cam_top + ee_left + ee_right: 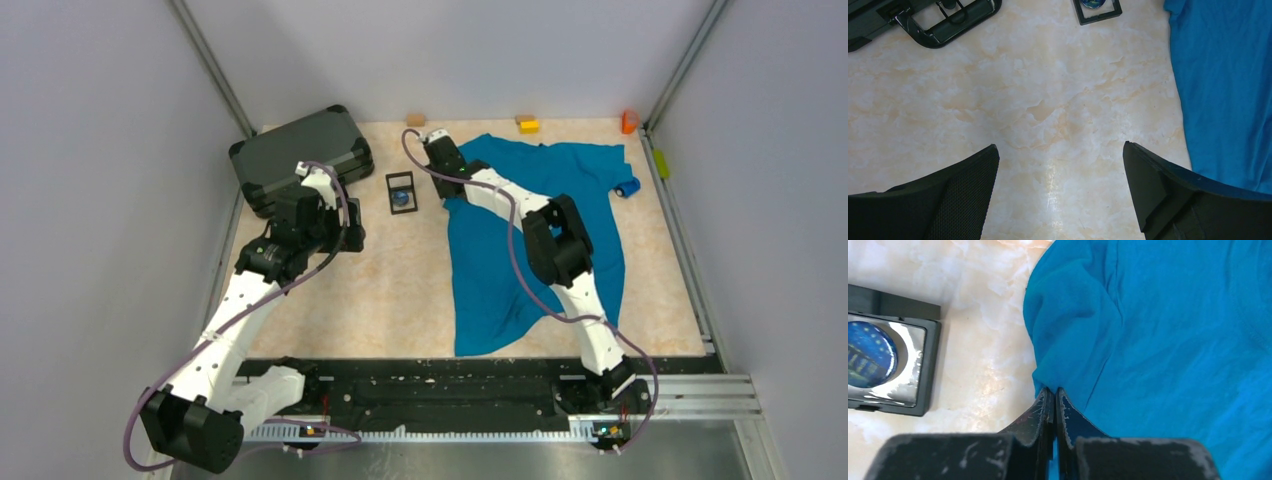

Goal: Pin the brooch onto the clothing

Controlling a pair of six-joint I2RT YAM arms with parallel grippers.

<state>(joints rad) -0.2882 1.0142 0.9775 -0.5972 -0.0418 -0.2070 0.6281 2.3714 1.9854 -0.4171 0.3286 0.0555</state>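
The teal-blue T-shirt (500, 270) lies spread on the right half of the table and also shows in the left wrist view (1223, 75). My right gripper (1052, 390) is shut on a raised fold at the shirt's (1173, 315) left edge; from above it (446, 178) stands at the shirt's far-left corner. The brooch (401, 199), a small round dark blue disc, rests inside a black rectangular frame (930, 365) just left of that gripper, shows clearly in the right wrist view (868, 360), and peeks in at the left wrist view's top edge (1093, 4). My left gripper (1060, 146) is open and empty over bare table (345, 238), near-left of the frame.
A dark grey hard case (300, 155) lies at the far left, its handle (943, 25) facing my left gripper. A brown block (416, 119), a yellow block (528, 124) and an orange object (628, 121) sit along the far edge. A bright blue toy car (627, 187) lies by the shirt's right sleeve.
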